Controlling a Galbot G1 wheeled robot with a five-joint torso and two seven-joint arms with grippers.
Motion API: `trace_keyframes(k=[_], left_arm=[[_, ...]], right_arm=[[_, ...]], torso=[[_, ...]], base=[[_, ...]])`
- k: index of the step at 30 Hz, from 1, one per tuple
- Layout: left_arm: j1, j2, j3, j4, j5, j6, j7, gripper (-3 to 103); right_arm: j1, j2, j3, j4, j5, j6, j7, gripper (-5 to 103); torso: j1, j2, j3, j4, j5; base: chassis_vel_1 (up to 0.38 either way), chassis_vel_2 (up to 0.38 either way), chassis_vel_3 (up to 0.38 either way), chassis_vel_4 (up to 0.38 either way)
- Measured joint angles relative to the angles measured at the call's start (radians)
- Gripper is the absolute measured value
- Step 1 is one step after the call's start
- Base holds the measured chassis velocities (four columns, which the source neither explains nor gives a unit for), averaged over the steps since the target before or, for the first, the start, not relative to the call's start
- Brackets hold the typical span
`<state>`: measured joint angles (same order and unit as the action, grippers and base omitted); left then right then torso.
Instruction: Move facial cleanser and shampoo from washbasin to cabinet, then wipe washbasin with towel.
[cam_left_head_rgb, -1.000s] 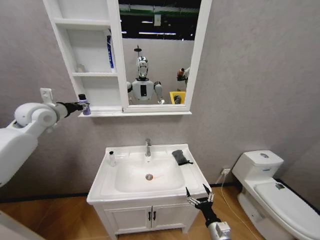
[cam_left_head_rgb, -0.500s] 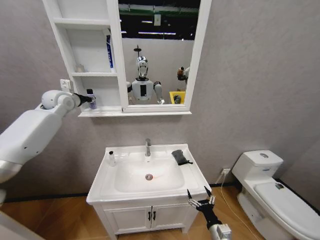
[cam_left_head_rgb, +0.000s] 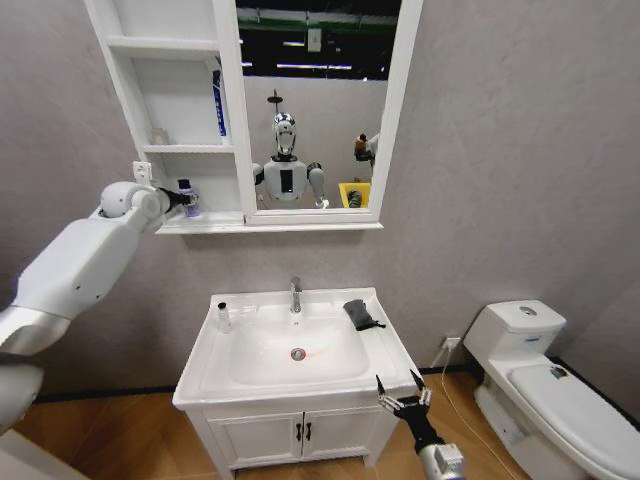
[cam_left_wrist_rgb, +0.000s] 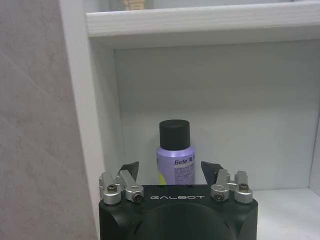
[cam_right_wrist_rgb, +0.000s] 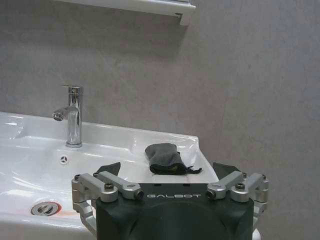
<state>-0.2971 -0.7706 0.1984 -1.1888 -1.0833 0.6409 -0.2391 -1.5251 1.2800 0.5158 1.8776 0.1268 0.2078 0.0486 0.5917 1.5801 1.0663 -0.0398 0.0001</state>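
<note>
A purple bottle with a black cap (cam_left_wrist_rgb: 175, 160) stands upright on the bottom shelf of the white cabinet (cam_left_wrist_rgb: 200, 22). My left gripper (cam_left_wrist_rgb: 170, 167) is open, with a finger on each side of the bottle and a small gap to each. From the head view, the left gripper (cam_left_head_rgb: 180, 201) reaches into the cabinet (cam_left_head_rgb: 180, 130) beside the bottle (cam_left_head_rgb: 188, 207). A small pale bottle with a dark cap (cam_left_head_rgb: 224, 317) stands on the left rim of the washbasin (cam_left_head_rgb: 390, 350). The dark towel (cam_left_head_rgb: 358, 313) lies bunched on the right rim. My right gripper (cam_left_head_rgb: 400, 390) hangs open, low, off the basin's front right corner.
A chrome tap (cam_left_head_rgb: 296, 294) rises at the back of the bowl. A blue tube (cam_left_head_rgb: 219, 100) leans in the middle shelf. The mirror panel (cam_left_head_rgb: 320, 100) is right of the shelves. A white toilet (cam_left_head_rgb: 545, 380) stands to the right, and a low two-door cupboard (cam_left_head_rgb: 300, 435) sits under the basin.
My left arm has carried the purple bottle from in front of the cabinet's left edge into the bottom shelf, and the fingers now stand apart from it. The right gripper has barely moved.
</note>
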Motion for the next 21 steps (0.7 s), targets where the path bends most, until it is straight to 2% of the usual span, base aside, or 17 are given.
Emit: trace_keyframes(k=[2, 3, 6, 7, 8, 9, 10, 12, 13, 15, 16, 18, 19, 20, 21], left_arm=[[0.081, 0.071, -0.059, -0.143, -0.031, 0.0, -0.019, 84], [0.081, 0.071, -0.059, -0.143, -0.031, 0.0, -0.019, 84], [0.266, 0.167, -0.191, -0.369, -0.061, -0.015, -0.033, 98], [0.266, 0.167, -0.191, -0.369, -0.061, -0.015, -0.033, 98], [0.352, 0.209, -0.238, -0.451, -0.06, -0.031, -0.034, 99], [0.352, 0.209, -0.238, -0.451, -0.06, -0.031, -0.034, 99], [0.461, 0.27, -0.28, -0.578, -0.042, -0.059, -0.047, 100], [0.579, 0.317, -0.325, -0.7, 0.002, -0.152, -0.088, 100], [0.579, 0.317, -0.325, -0.7, 0.002, -0.152, -0.088, 100], [0.71, 0.294, -0.345, -0.787, 0.089, -0.27, -0.149, 100], [0.71, 0.294, -0.345, -0.787, 0.089, -0.27, -0.149, 100], [0.844, 0.223, -0.354, -0.819, 0.2, -0.353, -0.185, 100], [0.932, 0.177, -0.372, -0.818, 0.272, -0.393, -0.192, 100], [0.932, 0.177, -0.372, -0.818, 0.272, -0.393, -0.192, 100], [1.021, 0.12, -0.395, -0.804, 0.348, -0.429, -0.193, 100]], right_arm=[[0.0, 0.003, -0.002, 0.0, -0.002, -0.001, 0.002, 100], [0.0, 0.003, -0.002, 0.0, -0.002, -0.001, 0.002, 100], [0.0, 0.005, -0.009, 0.003, -0.006, -0.005, 0.003, 100], [0.0, 0.005, -0.009, 0.003, -0.006, -0.005, 0.003, 100], [0.0, 0.007, -0.01, 0.005, -0.008, -0.006, 0.003, 100], [0.0, 0.007, -0.01, 0.005, -0.008, -0.006, 0.003, 100], [0.0, 0.009, -0.011, 0.008, -0.009, -0.007, 0.003, 100], [-0.002, 0.011, -0.01, 0.009, -0.011, -0.007, 0.003, 100], [-0.002, 0.011, -0.01, 0.009, -0.011, -0.007, 0.003, 100], [-0.026, 0.02, 0.005, 0.021, -0.018, 0.002, 0.003, 100], [-0.026, 0.02, 0.005, 0.021, -0.018, 0.002, 0.003, 100], [-0.05, 0.026, 0.014, 0.039, -0.019, 0.007, 0.006, 100], [-0.056, 0.028, 0.016, 0.049, -0.019, 0.008, 0.008, 100], [-0.056, 0.028, 0.016, 0.049, -0.019, 0.008, 0.008, 100], [-0.059, 0.03, 0.017, 0.059, -0.019, 0.008, 0.011, 100]], torso=[[0.0, 0.0, 0.0, 0.0004, -0.0003], [0.0, 0.0, 0.0, 0.0004, -0.0003], [-0.001, 0.0, 0.0, 0.0001, 0.0], [-0.001, 0.0, 0.0, 0.0001, 0.0], [0.0, 0.0, 0.0, 0.0001, -0.0011], [0.0, 0.0, 0.0, 0.0001, -0.0011], [0.0, 0.0, 0.0, 0.0006, -0.0007], [-0.001, 0.0, 0.0, 0.0012, 0.0004], [-0.001, 0.0, 0.0, 0.0012, 0.0004], [-0.001, 0.0, 0.0, 0.0005, 0.0004], [-0.001, 0.0, 0.0, 0.0005, 0.0004], [0.0, 0.0, 0.0, -0.0014, -0.0001], [0.0, 0.0, 0.0, -0.0014, -0.0001], [0.0, 0.0, 0.0, -0.0014, -0.0001], [0.0, 0.0, 0.0, -0.0009, 0.0002]], base=[[0.0, 0.0, 0.0, 0.0], [0.0, 0.0, 0.0, 0.0], [0.0, 0.0, 0.0, 0.0], [0.0, 0.0, 0.0, 0.0], [0.0, 0.0, 0.0, 0.0], [0.0, 0.0, 0.0, 0.0], [0.0, 0.0, 0.0, 0.0], [0.0, 0.0, 0.0, 0.0], [0.0, 0.0, 0.0, 0.0], [0.0, 0.0, 0.0, 0.0], [0.0, 0.0, 0.0, 0.0], [0.0, 0.0, 0.0, 0.0], [0.0, 0.0, 0.0, 0.0], [0.0, 0.0, 0.0, 0.0], [0.0, 0.0, 0.0, 0.0]])
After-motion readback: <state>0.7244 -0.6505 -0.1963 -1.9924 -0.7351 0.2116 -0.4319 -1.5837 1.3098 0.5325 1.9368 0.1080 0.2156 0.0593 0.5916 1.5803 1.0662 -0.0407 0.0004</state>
